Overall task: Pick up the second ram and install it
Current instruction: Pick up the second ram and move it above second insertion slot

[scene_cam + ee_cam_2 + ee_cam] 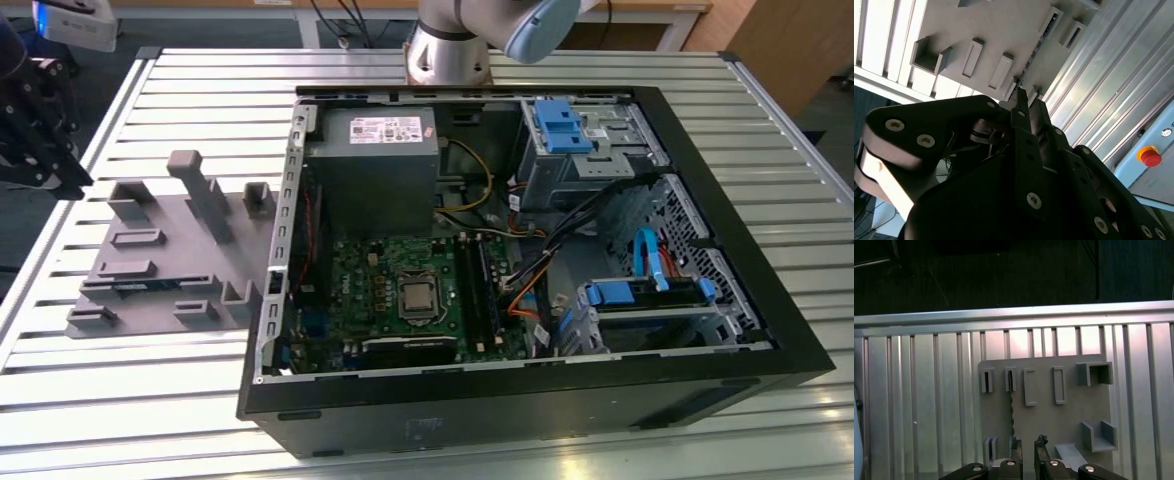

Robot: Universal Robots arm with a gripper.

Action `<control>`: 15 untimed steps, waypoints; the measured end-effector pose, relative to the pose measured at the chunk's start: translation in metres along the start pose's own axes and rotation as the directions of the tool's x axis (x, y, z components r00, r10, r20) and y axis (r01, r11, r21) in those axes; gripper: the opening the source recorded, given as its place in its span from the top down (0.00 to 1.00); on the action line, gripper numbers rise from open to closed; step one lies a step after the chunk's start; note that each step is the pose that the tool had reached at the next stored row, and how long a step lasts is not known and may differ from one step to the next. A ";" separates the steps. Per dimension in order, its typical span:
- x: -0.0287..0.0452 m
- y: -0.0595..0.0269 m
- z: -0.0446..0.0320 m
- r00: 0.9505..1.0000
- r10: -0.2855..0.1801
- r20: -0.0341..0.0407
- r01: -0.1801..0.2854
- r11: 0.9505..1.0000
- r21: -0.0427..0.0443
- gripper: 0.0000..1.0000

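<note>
- You are sitting at the pick-up stage. The second ram point(1012, 407) is standing on its edge in the grey tray point(1069, 420), bridging two of its slots, and it is not lifted.
- The gripper point(1027, 442) is hovering above the tray. Its fingers are parted by a narrow gap and are gripping nothing. In the first wrist view, one fingertip is lining up roughly over the stick's nearer end.
- In the exterior view the stick is showing as a dark strip low in the tray. It is lying to the exterior view's left of the open computer case point(467, 405), well apart from the motherboard point(380, 265).
- By my judgement, neither the grasp, the carry nor the seating is done. I cannot tell whether the black memory slots point(478, 285) beside the processor are already holding a stick.
- Seen edge-on, the ram is reading as a thin, flat, rigid sliver, so it is offering only narrow faces to pinch.
- The tray is looking like matte moulded plastic, with rectangular sockets and boxy brackets.
- The table point(924, 405) is showing ribbed, glossy metal slats.
- The fingers are looking black, hard and bolted.
</note>
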State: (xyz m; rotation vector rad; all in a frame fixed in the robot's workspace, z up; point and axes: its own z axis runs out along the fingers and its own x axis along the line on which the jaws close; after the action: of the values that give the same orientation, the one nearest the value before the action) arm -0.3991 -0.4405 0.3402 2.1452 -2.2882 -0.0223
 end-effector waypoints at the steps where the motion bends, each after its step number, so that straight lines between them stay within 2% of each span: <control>1: 0.0000 0.0000 0.0002 1.000 -0.001 0.000 0.001 1.000 0.000 0.76; 7: 0.0001 0.0011 0.0023 1.000 -0.017 0.000 0.017 1.000 0.000 0.76; 15: 0.0003 0.0030 0.0099 1.000 -0.024 0.000 0.024 1.000 0.000 0.76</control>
State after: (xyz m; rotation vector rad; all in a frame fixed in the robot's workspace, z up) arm -0.4023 -0.4405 0.3304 2.1727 -2.2618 -0.0222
